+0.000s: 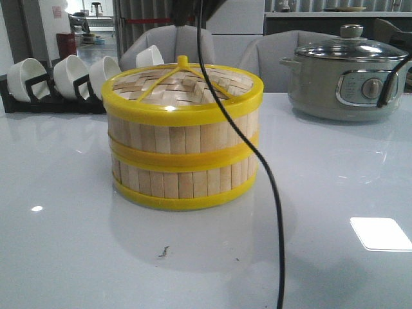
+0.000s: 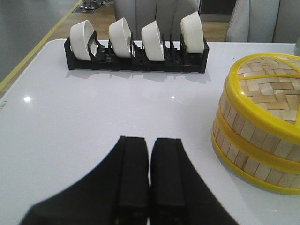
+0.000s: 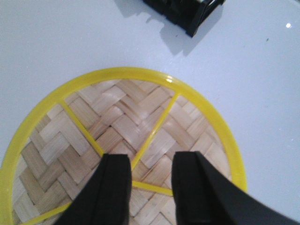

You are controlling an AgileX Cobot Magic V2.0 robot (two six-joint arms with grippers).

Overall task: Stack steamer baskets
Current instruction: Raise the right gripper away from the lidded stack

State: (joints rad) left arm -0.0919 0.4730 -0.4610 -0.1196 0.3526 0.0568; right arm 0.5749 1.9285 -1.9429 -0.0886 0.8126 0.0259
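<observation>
Two steamer baskets (image 1: 183,154) stand stacked in the middle of the white table (image 1: 77,244), the upper basket (image 1: 183,125) on the lower one (image 1: 183,183). Both have pale bamboo slats and yellow rims. In the right wrist view, the woven top with yellow ribs (image 3: 117,122) fills the lower part. My right gripper (image 3: 151,161) hovers open over its centre, holding nothing. My left gripper (image 2: 149,145) is shut and empty above bare table, apart from the stack (image 2: 262,126). A gripper's fingertips show at the top edge of the front view.
A black rack of white bowls (image 1: 58,80) stands at the back left, also visible as the rack (image 2: 136,47) from the left wrist. A grey-green electric pot (image 1: 347,77) with a glass lid sits back right. A black cable (image 1: 270,180) hangs in front of the stack.
</observation>
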